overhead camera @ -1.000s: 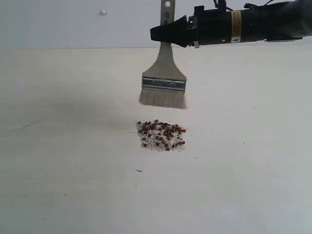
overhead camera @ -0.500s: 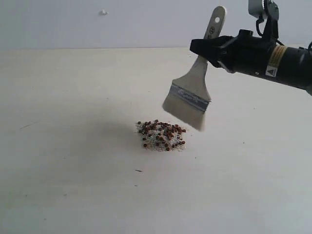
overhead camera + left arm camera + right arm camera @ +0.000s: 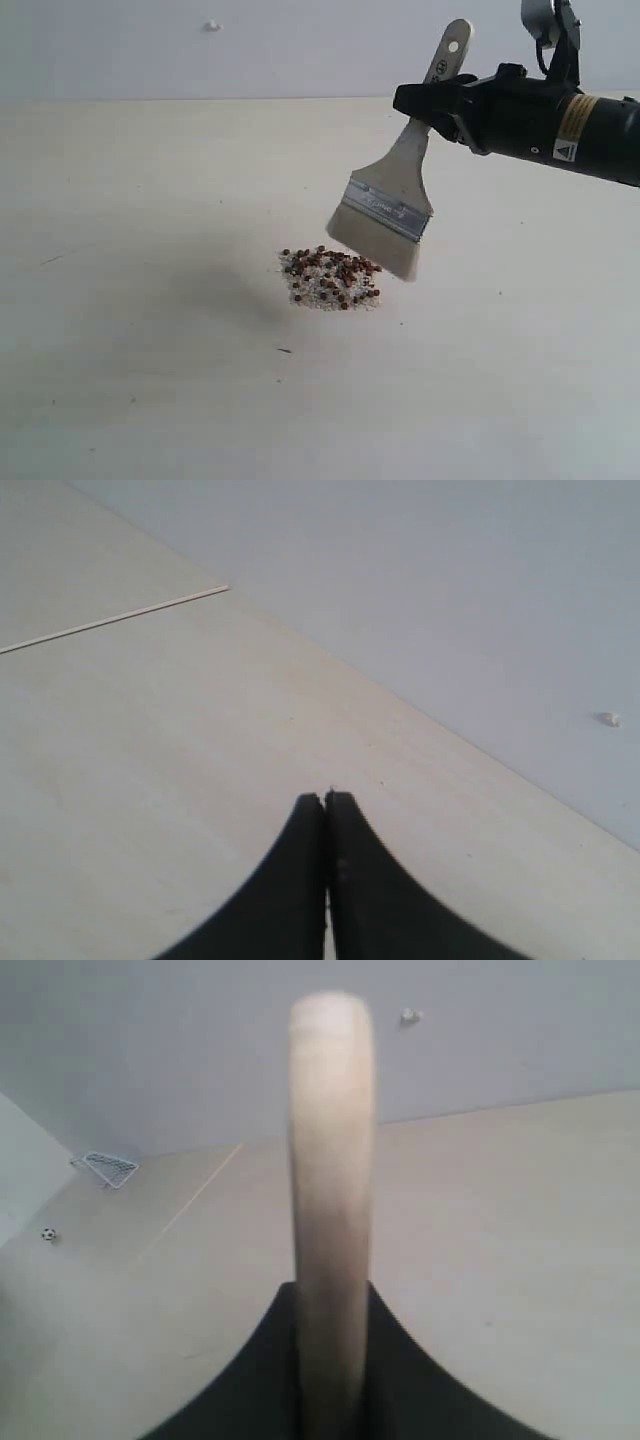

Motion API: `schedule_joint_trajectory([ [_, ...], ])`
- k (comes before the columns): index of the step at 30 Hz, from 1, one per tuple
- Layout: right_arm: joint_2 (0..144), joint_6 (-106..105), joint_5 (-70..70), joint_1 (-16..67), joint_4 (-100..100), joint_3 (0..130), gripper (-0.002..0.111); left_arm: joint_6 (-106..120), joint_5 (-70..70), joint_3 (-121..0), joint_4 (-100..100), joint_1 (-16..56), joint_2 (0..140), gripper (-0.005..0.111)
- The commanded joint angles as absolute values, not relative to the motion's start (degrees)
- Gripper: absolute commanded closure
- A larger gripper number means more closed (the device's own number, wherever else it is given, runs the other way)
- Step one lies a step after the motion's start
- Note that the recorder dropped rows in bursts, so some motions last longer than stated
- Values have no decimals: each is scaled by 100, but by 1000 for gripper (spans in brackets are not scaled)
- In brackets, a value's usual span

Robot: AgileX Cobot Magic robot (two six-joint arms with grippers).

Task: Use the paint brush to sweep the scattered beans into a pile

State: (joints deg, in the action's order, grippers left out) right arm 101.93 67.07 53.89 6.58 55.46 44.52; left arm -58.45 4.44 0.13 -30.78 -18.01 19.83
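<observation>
Wooden paint brush (image 3: pixel 385 200) tilted, bristles (image 3: pixel 372 240) near rt edge of pile (image 3: pixel 331 279).

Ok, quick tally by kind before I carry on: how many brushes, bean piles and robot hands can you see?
paint brush: 1
pile of beans: 1
hands: 2 (right hand gripping the brush handle, left hand shut and empty)
total: 4
</observation>
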Motion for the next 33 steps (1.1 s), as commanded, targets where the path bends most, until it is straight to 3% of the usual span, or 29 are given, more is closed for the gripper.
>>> schedule_joint_trajectory([
  [1,10130,6093,4929,668,5558,4442,108,-5844,455,0,-3069,-1808,1940,107],
  [5,10130,5861,4939,668,5309,4430,108,-5844,455,0,-3069,-1808,1940,107],
  [11,9789,4026,5617,668,2670,3311,108,-5844,455,0,-3069,-1808,1940,107],
  [24,9670,3589,5583,668,1347,2775,108,-5844,455,0,-3069,-1808,1940,107],
  [33,9680,1961,4980,1920,-599,2778,108,-5844,455,0,-3069,-1808,1940,107],
])
